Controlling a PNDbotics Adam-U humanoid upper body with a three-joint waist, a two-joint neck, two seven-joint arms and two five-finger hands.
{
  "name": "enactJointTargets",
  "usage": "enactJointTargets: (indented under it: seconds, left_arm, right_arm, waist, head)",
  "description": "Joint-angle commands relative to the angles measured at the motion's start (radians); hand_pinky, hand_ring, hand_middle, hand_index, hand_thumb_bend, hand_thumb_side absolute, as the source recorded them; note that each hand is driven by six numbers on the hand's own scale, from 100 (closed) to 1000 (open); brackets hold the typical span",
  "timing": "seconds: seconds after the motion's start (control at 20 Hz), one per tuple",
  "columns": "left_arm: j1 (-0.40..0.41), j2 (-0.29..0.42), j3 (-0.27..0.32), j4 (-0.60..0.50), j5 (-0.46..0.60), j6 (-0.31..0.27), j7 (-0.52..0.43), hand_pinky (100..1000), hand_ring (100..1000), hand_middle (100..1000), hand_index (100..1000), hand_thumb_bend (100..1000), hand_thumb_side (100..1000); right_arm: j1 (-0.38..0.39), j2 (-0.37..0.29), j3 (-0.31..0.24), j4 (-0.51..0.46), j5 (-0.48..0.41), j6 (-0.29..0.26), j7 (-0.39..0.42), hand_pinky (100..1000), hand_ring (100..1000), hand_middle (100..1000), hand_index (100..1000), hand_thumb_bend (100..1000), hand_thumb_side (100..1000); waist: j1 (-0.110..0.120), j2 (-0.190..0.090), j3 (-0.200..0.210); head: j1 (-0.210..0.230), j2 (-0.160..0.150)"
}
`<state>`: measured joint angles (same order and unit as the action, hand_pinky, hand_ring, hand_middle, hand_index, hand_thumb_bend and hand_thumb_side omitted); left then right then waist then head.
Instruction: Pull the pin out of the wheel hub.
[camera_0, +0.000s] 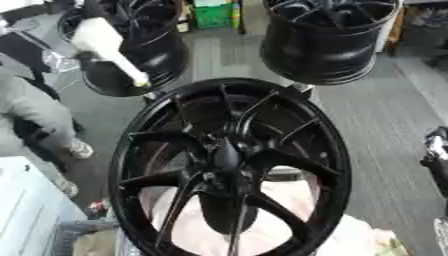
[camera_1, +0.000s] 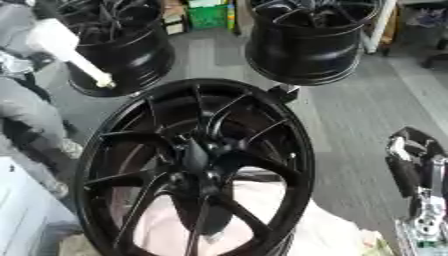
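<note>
A large black wheel (camera_0: 229, 167) stands tilted in the middle of both views, its thin spokes running in to the hub (camera_0: 220, 156), which sits at about the wheel's middle. A dark grey cone stands out at the hub. Through the lower gaps between the spokes a pale pink cloth (camera_0: 280, 235) shows, lying under or behind the wheel. The right hand (camera_1: 418, 170) comes in at the right edge, best seen in the right eye view: black above and silver lower down, well apart from the wheel's rim and touching nothing that can be seen. Whether its fingers are straight or curled cannot be told from either view. In the left eye view only a dark sliver of it shows at the right edge. The left hand shows at upper left in both views. Beyond the wheel, on the grey floor (camera_0: 385, 115), stand two more black wheels, one at upper left (camera_0: 144, 55) and one at upper right (camera_0: 328, 40), both lying with their barrels toward the camera. A white tool or bottle with a yellowish tip (camera_0: 109, 47) slants down in front of the upper left wheel. A green box (camera_0: 213, 14) sits at the far top between the two wheels. At lower left a white cabinet corner (camera_0: 26, 210) shows
</note>
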<state>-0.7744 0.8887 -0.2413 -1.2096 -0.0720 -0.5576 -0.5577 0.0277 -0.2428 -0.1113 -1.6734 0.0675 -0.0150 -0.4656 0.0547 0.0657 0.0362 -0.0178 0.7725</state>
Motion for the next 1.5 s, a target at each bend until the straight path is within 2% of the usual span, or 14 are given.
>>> enactJointTargets:
  seconds: [0.05,0.1,0.2,0.3,0.35,0.45,0.55,0.65,0.7,0.75,0.9,1.1,1.3,1.5]
  left_arm:
    - [0.055,0.075,0.140,0.079,-0.062,-0.338,-0.334,724,575,540,657,100,210]
    - [0.083,0.075,0.174,0.108,-0.099,-0.331,-0.317,727,584,550,670,100,210]
    - [0.126,0.067,0.227,0.173,-0.196,-0.316,-0.272,754,667,657,763,158,219]
    - [0.157,0.051,0.270,0.235,-0.326,-0.295,-0.211,785,733,740,832,250,234]
    - [0.173,0.040,0.292,0.261,-0.395,-0.277,-0.171,809,772,800,879,311,311]
    - [0.206,0.013,0.333,0.310,-0.503,-0.238,-0.074,841,817,856,911,337,583]
    - [0.239,-0.007,0.371,0.349,-0.587,-0.193,0.037,854,842,887,928,375,761]
    - [0.272,-0.027,0.402,0.379,-0.631,-0.152,0.140,849,842,889,932,326,846]
    - [0.287,-0.037,0.416,0.390,-0.636,-0.137,0.184,848,841,888,932,318,850]
    - [0.301,-0.048,0.428,0.396,-0.631,-0.126,0.221,838,824,868,926,228,870]
    - [0.342,-0.082,0.466,0.379,-0.555,-0.112,0.279,815,792,828,905,100,822]
    - [0.390,-0.152,0.516,0.264,-0.329,-0.071,0.264,774,735,761,859,100,783]
    - [0.429,-0.255,0.557,0.058,-0.073,0.063,0.207,740,685,714,821,100,765]
    - [0.468,-0.373,0.577,-0.179,0.098,0.240,0.138,718,653,682,800,100,782]
  right_arm:
    - [-0.005,-0.013,-0.009,-0.010,-0.002,0.000,-0.006,505,704,743,769,100,531]
    - [-0.005,-0.012,-0.009,-0.010,-0.002,0.000,-0.007,505,704,743,769,100,531]
    - [-0.005,-0.010,-0.008,-0.010,-0.004,0.001,-0.006,505,704,744,769,100,533]
    - [-0.005,-0.006,-0.008,-0.010,-0.005,0.002,-0.005,505,704,744,770,100,533]
    - [-0.005,-0.005,-0.009,-0.010,-0.005,0.002,-0.005,505,704,744,770,100,534]
    - [-0.005,-0.002,-0.011,-0.010,-0.006,0.003,-0.007,505,704,745,770,100,535]
    - [-0.005,0.000,-0.013,-0.011,-0.007,0.005,-0.008,505,704,745,770,100,535]
    - [-0.006,0.002,-0.015,-0.012,-0.008,0.006,-0.010,505,704,745,770,100,536]
    - [-0.007,0.002,-0.015,-0.012,-0.009,0.006,-0.010,505,704,745,770,100,536]
    - [-0.007,0.003,-0.015,-0.012,-0.010,0.006,-0.011,505,704,745,770,100,538]
    - [-0.008,0.006,-0.015,-0.011,-0.011,0.006,-0.010,505,704,746,770,100,539]
    - [-0.009,0.009,-0.016,-0.011,-0.012,0.005,-0.011,505,704,746,770,100,541]
    - [-0.010,0.014,-0.016,-0.011,-0.014,0.005,-0.012,506,705,747,770,100,543]
    - [-0.016,0.021,-0.014,-0.012,-0.016,0.004,-0.009,506,705,747,770,100,544]
  waist:
    - [-0.005,-0.006,0.007]
    - [-0.007,-0.006,0.010]
    - [-0.012,-0.005,0.015]
    - [-0.019,-0.005,0.017]
    - [-0.022,-0.004,0.016]
    - [-0.029,-0.002,0.015]
    - [-0.034,0.001,0.013]
    - [-0.038,0.003,0.014]
    - [-0.039,0.004,0.014]
    - [-0.039,0.005,0.015]
    - [-0.042,0.006,0.019]
    - [-0.047,0.006,0.027]
    - [-0.053,0.007,0.032]
    - [-0.063,0.013,0.031]
  head:
    - [-0.007,-0.002]
    - [-0.007,-0.002]
    - [-0.009,-0.002]
    - [-0.009,-0.002]
    - [-0.009,-0.002]
    - [-0.008,-0.002]
    - [-0.009,-0.002]
    - [-0.009,-0.002]
    - [-0.009,-0.002]
    - [-0.009,-0.002]
    - [-0.010,-0.002]
    - [-0.010,-0.002]
    - [-0.007,-0.002]
    - [0.000,-0.002]
